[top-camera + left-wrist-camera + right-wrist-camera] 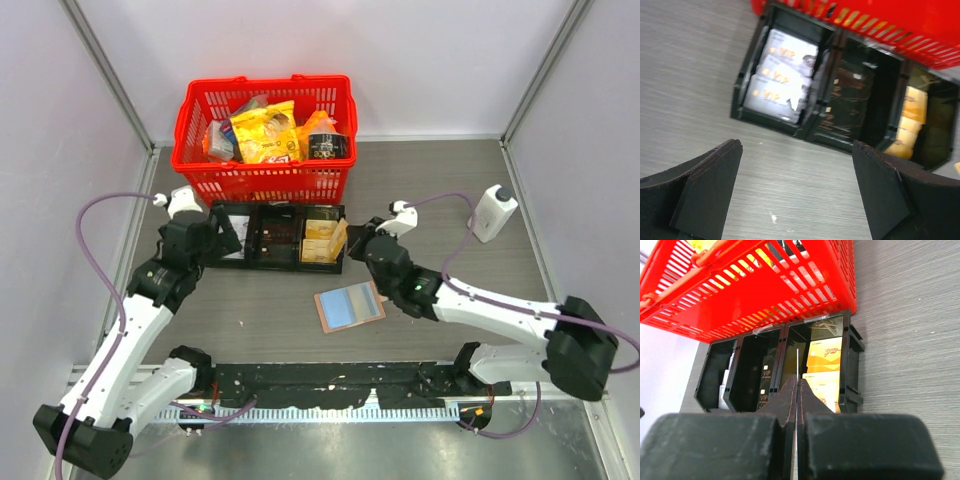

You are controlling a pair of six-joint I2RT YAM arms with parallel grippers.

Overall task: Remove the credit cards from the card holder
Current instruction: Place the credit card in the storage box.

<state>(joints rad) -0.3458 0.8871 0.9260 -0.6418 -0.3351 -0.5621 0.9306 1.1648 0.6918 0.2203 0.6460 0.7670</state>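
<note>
Top external view: the card holder (349,307) lies open on the table (260,310) between the arms, near the black tray (275,265). Gold cards (320,240) fill the tray's right compartment, grey cards (782,75) its left. The right claw (798,382) is pinched on one thin card (797,360), edge-on, above the right compartment. The left claw (797,150) gapes wide, empty, near the left compartment.

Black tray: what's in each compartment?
Left: pale VIP cards. Middle: dark VIP cards. Right: gold cards, partly hidden behind the right gripper, shut on a thin card seen edge-on. Stack depth isn't visible.
</note>
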